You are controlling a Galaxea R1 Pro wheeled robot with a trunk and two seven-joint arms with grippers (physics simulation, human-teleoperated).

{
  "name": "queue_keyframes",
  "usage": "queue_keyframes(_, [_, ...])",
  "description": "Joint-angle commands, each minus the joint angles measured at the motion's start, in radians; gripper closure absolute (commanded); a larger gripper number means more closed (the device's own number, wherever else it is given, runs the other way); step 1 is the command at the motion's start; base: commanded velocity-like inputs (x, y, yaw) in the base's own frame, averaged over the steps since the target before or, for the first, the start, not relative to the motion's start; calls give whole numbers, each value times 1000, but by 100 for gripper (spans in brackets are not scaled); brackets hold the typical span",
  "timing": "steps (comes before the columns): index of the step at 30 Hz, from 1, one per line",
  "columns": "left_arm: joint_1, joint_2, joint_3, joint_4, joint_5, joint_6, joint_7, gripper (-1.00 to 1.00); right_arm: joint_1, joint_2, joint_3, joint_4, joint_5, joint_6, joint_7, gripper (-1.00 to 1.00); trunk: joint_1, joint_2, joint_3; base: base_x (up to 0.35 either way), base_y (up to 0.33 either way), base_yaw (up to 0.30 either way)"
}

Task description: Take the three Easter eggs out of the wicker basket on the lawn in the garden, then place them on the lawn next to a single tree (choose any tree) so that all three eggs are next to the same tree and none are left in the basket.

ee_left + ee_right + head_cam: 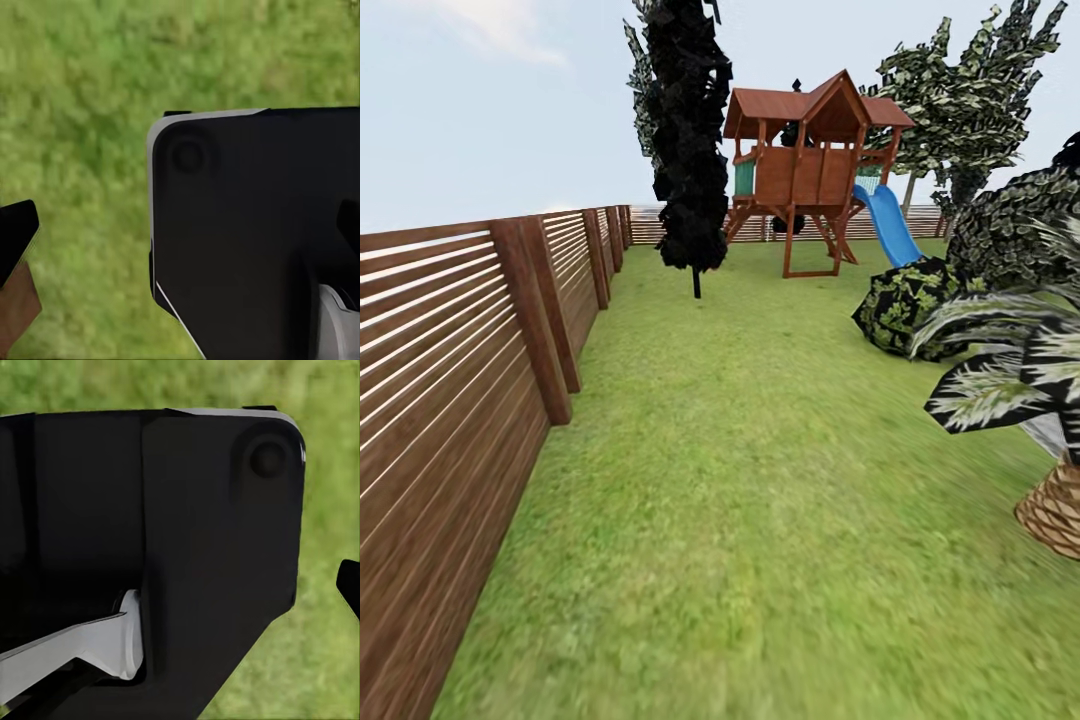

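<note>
Nearest, short green lawn point(760, 520) runs from six o'clock outward. At four o'clock stands one woven tan pot base point(1055, 515) under striped fronds, not the basket. One all-black tree point(690, 150) at twelve; one pale-trunked speckled tree point(960, 100) at one, a likely drop site. Eggs, basket: unsighted, robot evidently in transit. Jaw state: both open.
</note>
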Motion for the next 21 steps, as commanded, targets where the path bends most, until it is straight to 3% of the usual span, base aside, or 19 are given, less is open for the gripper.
queue_keyframes(1, [0, 0, -1, 0, -1, -3, 1, -100, 0, 0, -1, -1, 0, -2, 0, -100, 1, -2, -2, 336, 35, 0])
queue_keyframes(21, [0, 0, 0, 0, -1, -3, 1, -100, 0, 1, 0, -1, 1, -1, 0, -100, 1, -2, -2, 336, 5, 0])
